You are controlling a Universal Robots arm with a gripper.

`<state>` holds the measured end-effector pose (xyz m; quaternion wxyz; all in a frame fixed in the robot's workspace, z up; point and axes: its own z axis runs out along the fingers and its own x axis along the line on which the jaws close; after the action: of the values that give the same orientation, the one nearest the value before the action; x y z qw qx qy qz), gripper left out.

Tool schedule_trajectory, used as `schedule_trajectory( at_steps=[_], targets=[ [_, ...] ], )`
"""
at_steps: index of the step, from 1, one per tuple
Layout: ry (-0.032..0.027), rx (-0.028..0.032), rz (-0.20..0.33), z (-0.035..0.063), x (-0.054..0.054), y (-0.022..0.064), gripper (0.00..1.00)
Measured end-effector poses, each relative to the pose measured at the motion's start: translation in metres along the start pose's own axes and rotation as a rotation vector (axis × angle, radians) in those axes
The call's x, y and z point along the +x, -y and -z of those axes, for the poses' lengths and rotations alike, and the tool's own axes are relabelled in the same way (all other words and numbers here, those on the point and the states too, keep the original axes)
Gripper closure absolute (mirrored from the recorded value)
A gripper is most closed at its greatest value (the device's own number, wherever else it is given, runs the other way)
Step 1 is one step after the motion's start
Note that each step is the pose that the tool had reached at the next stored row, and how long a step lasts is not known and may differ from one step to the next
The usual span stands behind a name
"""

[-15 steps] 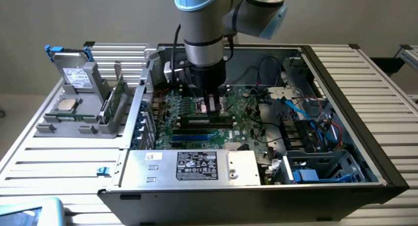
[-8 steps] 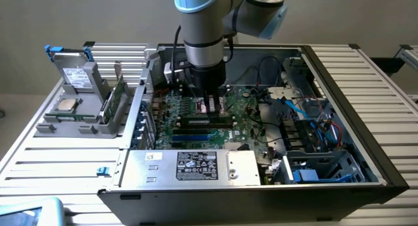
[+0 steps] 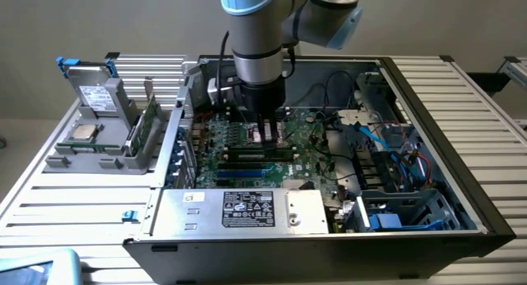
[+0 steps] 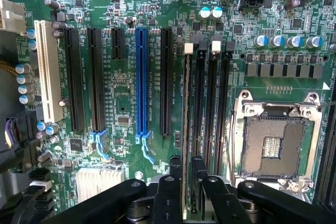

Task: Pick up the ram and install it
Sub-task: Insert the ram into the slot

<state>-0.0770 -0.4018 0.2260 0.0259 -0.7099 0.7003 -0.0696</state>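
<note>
The ram (image 4: 185, 103) stands edge-on in the memory slot nearest the black expansion slots, a thin green strip running the slot's length. From the exterior view it is a dark stick (image 3: 261, 153) lying across the motherboard (image 3: 309, 146) inside the open computer case. My gripper (image 4: 187, 174) sits directly over the middle part of it, a black finger (image 4: 175, 169) on each side. The fingers look slightly parted, so the gripper is open around the ram's top edge. The arm comes straight down into the case, with the gripper (image 3: 265, 140) just above the stick.
An empty CPU socket (image 4: 273, 145) lies beside the memory slots, and a blue expansion slot (image 4: 141, 77) lies on their other side. A silver power supply (image 3: 239, 211) fills the case front. Cables (image 3: 387, 149) crowd the exterior view's right. A grey rack (image 3: 103, 112) with parts stands outside the case.
</note>
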Motion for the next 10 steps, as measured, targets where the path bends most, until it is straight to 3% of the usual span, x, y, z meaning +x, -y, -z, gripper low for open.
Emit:
schedule_trajectory(
  at_steps=[5, 7, 10],
  targets=[
    [0.0, -0.0053, 0.0, 0.0164, 0.001, 0.0081, 0.77],
    [0.0002, -0.014, 0.001, 0.0211, 0.002, 0.0109, 0.77],
    [0.0007, -0.035, 0.002, 0.0237, 0.002, 0.0156, 0.77]
  ],
)
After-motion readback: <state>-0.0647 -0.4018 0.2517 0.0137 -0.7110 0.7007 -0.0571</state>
